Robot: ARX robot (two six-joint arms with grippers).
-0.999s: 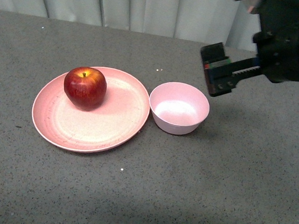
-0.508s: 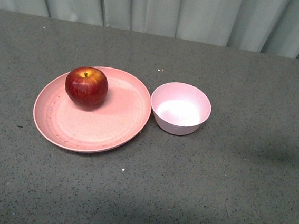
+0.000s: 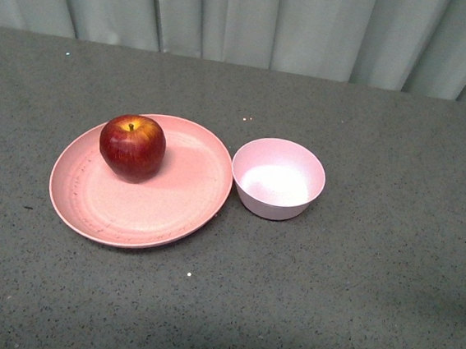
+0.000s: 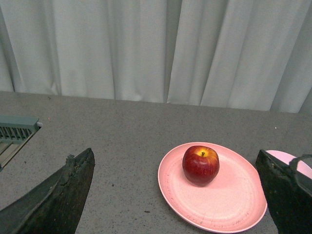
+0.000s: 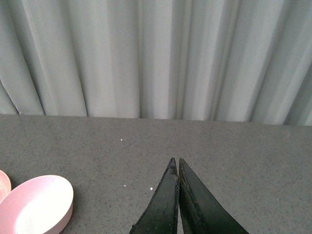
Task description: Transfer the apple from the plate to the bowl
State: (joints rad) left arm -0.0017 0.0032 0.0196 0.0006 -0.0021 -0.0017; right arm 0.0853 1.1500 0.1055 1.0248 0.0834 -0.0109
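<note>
The dark-red apple point(image 3: 132, 146) with a yellow patch at its stem stands on the left part of the salmon-pink plate point(image 3: 163, 209). Just right of the plate sits the small pale pink bowl point(image 3: 278, 179), with nothing inside. Neither arm shows in the front view. In the left wrist view my left gripper point(image 4: 175, 158) is open and wide apart, well short of the apple point(image 4: 200, 165) and plate point(image 4: 219, 204). Its fingers point(image 4: 58, 190) frame them, and the bowl point(image 4: 292, 161) peeks out behind one finger. My right gripper point(image 5: 175, 161) is shut on nothing, above bare table, with the bowl point(image 5: 36, 202) off to one side.
A grey speckled table point(image 3: 353, 301) carries everything, and a pale pleated curtain point(image 3: 248, 19) closes off its far edge. A grey ribbed part point(image 4: 14, 131) shows at the edge of the left wrist view.
The right arm, seen only as a dark sliver at the right edge a second ago, has left the front view. The view itself has shifted slightly. Apple, plate and bowl have stayed put.
</note>
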